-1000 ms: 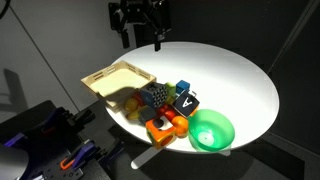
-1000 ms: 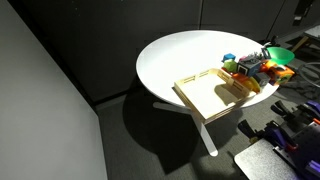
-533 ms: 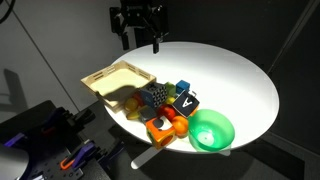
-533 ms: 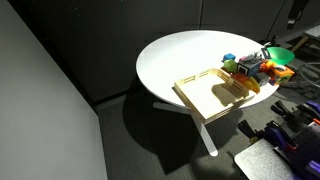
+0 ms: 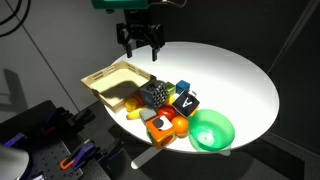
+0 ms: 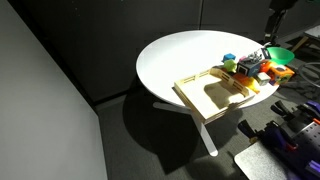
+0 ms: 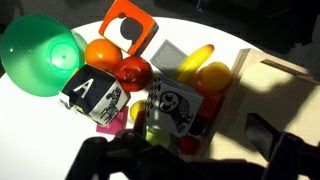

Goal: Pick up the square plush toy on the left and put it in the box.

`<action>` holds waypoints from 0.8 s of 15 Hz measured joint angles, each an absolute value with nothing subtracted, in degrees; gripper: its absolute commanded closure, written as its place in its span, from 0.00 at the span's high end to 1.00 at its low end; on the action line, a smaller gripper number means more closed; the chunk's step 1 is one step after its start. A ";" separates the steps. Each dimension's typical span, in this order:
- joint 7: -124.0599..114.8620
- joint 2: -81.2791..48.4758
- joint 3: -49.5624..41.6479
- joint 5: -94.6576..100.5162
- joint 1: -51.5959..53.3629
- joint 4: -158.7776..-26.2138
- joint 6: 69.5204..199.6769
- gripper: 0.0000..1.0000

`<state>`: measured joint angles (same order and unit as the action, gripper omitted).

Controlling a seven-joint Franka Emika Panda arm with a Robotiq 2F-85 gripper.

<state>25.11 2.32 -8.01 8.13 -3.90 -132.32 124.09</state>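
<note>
The round white surface carries the box. The tool hovers above, fingers apart. At the box's four o'clock sits the square plush toy, probably light and squashy; pinch opposite flat sides.

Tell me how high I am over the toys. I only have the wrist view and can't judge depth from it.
Observer: In an exterior view the gripper hangs well above the square plush toy, jaws open, touching nothing.
Operator: And where does the box end? I only see one corner of it.
Observer: The whole box shows in both exterior views. It lies near the edge of the table, and the plush toy stands just beside its rim, on the side toward the green bowl.
</note>
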 measured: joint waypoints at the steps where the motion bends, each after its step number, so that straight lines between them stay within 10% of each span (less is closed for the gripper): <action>1: 23.72 1.35 -7.54 8.18 -3.90 -132.32 125.60 1.00; 12: 7.30 -6.47 -6.12 10.30 -3.99 -132.22 134.48 1.00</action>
<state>7.30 -6.47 -6.12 10.30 -3.99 -132.22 134.48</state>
